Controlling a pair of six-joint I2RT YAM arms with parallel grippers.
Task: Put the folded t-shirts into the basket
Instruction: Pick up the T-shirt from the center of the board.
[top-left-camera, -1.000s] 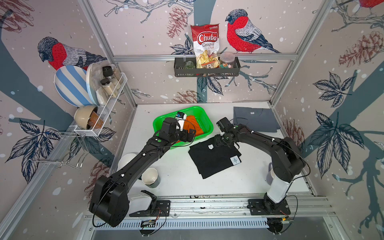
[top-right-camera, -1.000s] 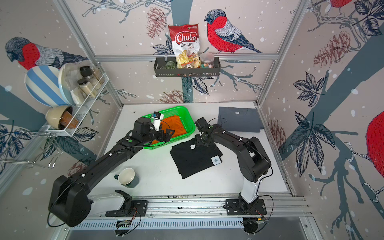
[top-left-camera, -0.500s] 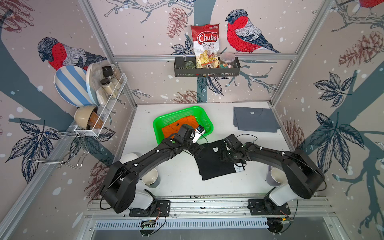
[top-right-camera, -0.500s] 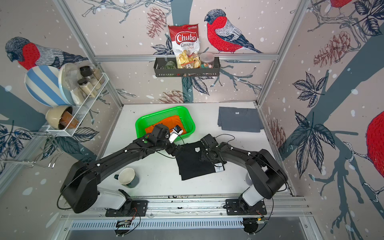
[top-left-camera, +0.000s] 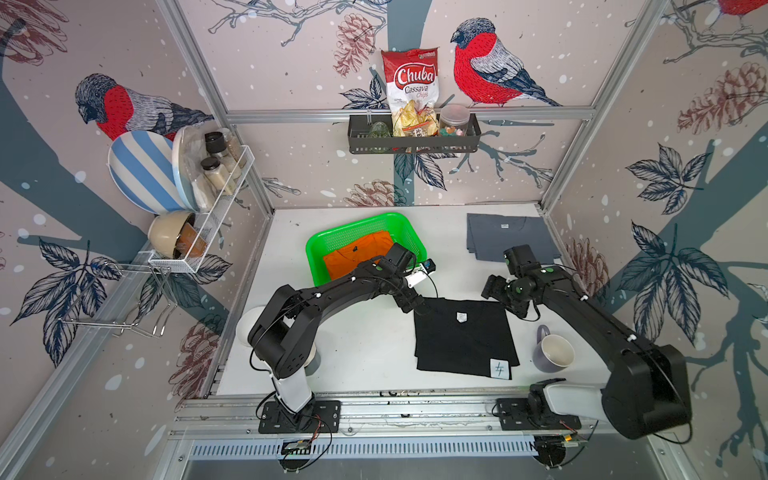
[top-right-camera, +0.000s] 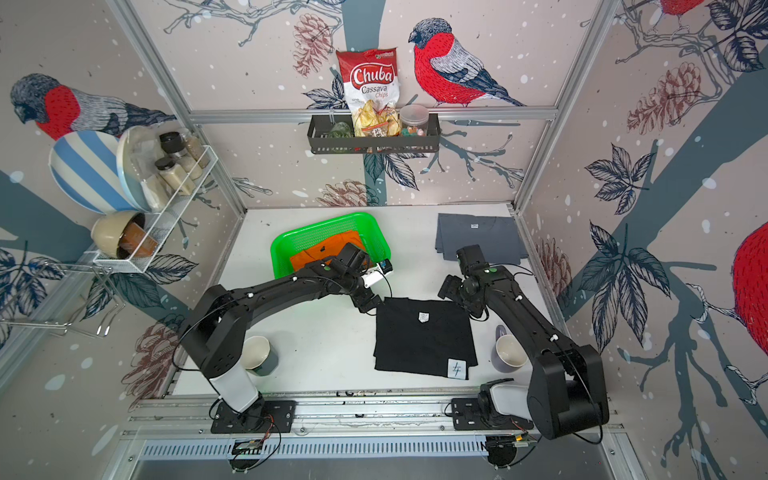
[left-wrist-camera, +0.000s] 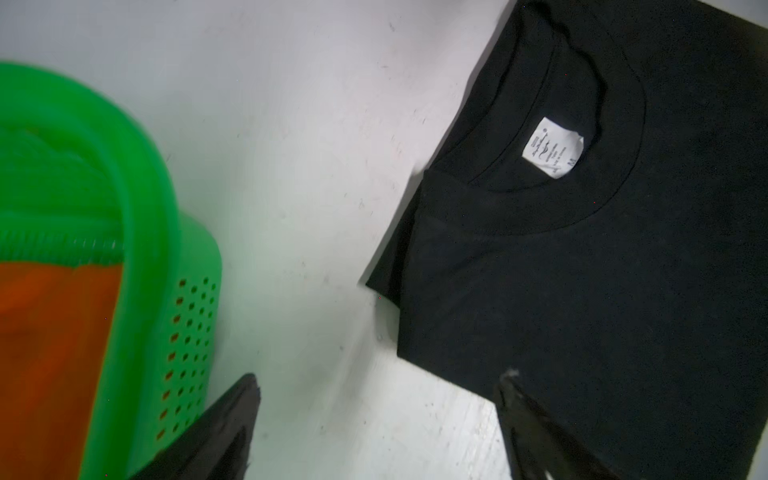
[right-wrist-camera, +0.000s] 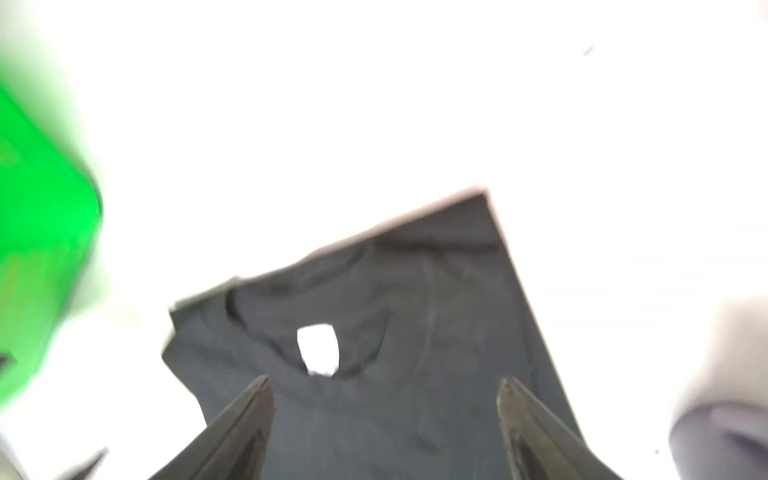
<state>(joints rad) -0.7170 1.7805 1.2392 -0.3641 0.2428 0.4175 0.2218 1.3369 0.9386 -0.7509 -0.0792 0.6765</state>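
Black t-shirt (top-left-camera: 461, 340) lies flat — left gripper (left-wrist-camera: 378, 378) and right gripper (right-wrist-camera: 384, 380) both spread wide, empty.

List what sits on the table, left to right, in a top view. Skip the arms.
cup → basket → black t-shirt → mug. The grey t-shirt is left out: it lies farther back and spans both the black one and the mug.
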